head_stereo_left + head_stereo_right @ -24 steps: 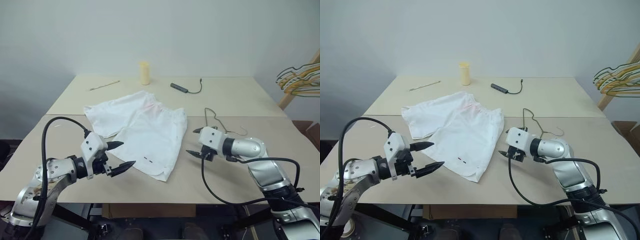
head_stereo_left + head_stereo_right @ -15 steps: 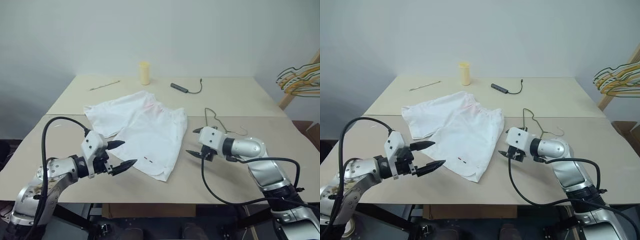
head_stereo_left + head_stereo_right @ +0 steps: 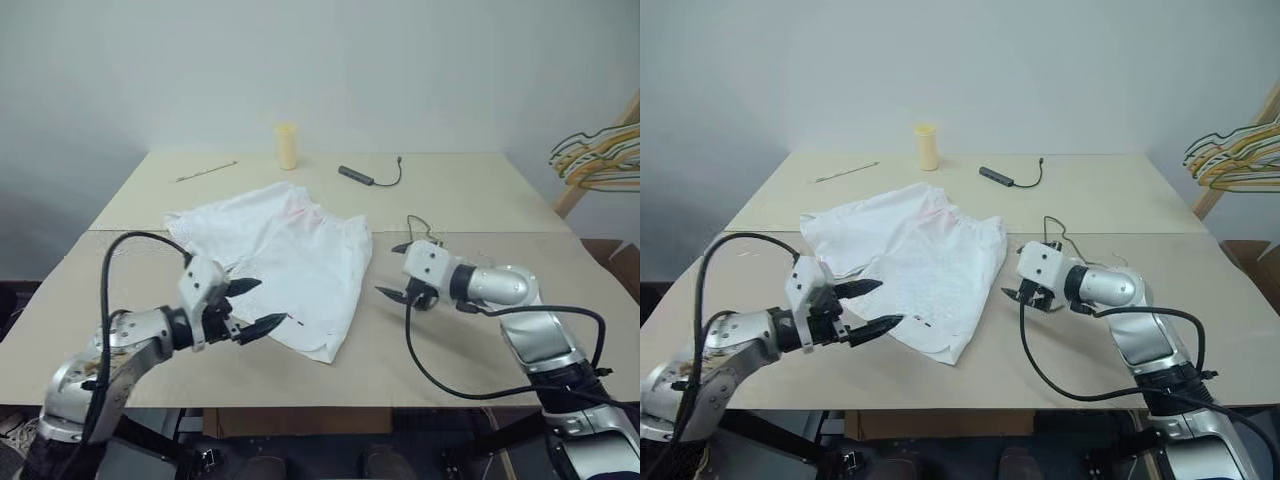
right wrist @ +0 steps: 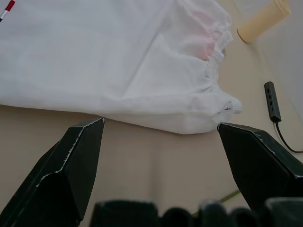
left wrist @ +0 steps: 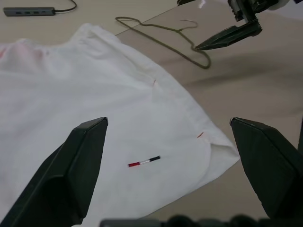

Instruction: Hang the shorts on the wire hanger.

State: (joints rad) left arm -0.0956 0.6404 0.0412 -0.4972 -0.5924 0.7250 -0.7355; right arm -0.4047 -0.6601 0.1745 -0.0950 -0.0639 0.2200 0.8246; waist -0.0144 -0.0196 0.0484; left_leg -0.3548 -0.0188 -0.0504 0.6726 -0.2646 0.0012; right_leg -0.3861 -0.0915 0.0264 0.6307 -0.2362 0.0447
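So the shorts (image 3: pixel 283 262) are lying flat and spread out around the middle of the worktop (image 3: pixel 470 190), gathered waistband toward the far side with a faint pink stain on it, and a little red-and-black mark near the hem closest to the robot. Nothing is threaded through them, nothing is lifted, so I'd say the hanging part hasn't started at all.

The wire hanger (image 5: pixel 163 40) sits flat on the worktop at about 3 o'clock from the shorts, just beside the waistband edge, hook end toward the right. It looks untouched and not overlapping the cloth.

Left tool (image 3: pixel 249 305) hovers at roughly 7 o'clock of the shorts, right at the near hem, fingers spread wide and pinching nothing. Right tool (image 3: pixel 399 270) is at about 4 o'clock of the shorts, just in front of the hanger, also spread wide and empty.

What's left, as I read it: basically everything. Grab the hanger, grab the shorts, get the cloth over the bar.

Further out: a pale yellow cup (image 3: pixel 287 146) at 12 o'clock, a USB hub with cable (image 3: pixel 357 176) at 1, a thin rod (image 3: pixel 206 171) at 11, and bunched coloured hangers (image 3: pixel 600 160) off the worktop at 2.
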